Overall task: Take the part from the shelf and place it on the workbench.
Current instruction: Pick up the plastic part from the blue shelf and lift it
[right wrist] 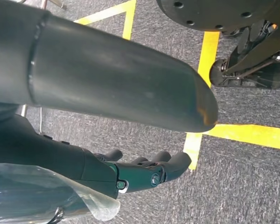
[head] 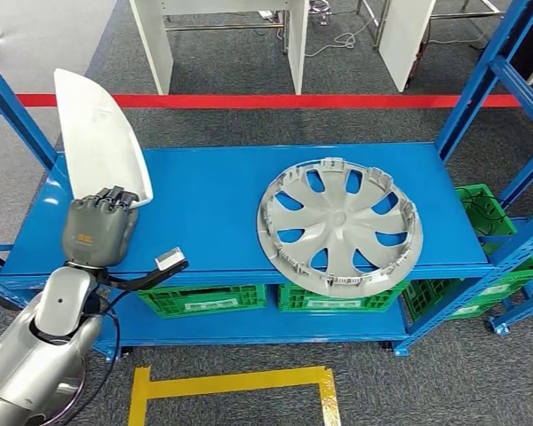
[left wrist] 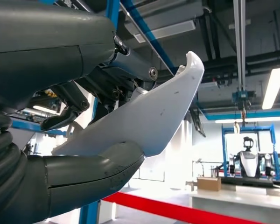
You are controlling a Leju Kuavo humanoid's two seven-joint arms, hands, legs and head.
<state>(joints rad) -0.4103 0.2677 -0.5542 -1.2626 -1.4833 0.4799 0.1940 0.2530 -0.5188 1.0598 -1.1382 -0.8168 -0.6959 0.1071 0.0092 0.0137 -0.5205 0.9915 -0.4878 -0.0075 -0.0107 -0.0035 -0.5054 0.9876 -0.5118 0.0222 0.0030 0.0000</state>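
I have the left robot hand (head: 99,229) closed around the white curved plastic part (head: 98,138), lifted just above the blue metal shelf (head: 210,204) left of the grey wheel cover (head: 339,224), while my right robot hand (right wrist: 145,170) hangs slack-fingered and empty, so next I judge I must turn and carry it to the table.

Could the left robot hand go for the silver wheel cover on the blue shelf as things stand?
Probably not yet. The left robot hand already holds the white curved part, so it has no free grasp. The silver wheel cover itself lies unobstructed on the blue shelf, well off to the hand's right.
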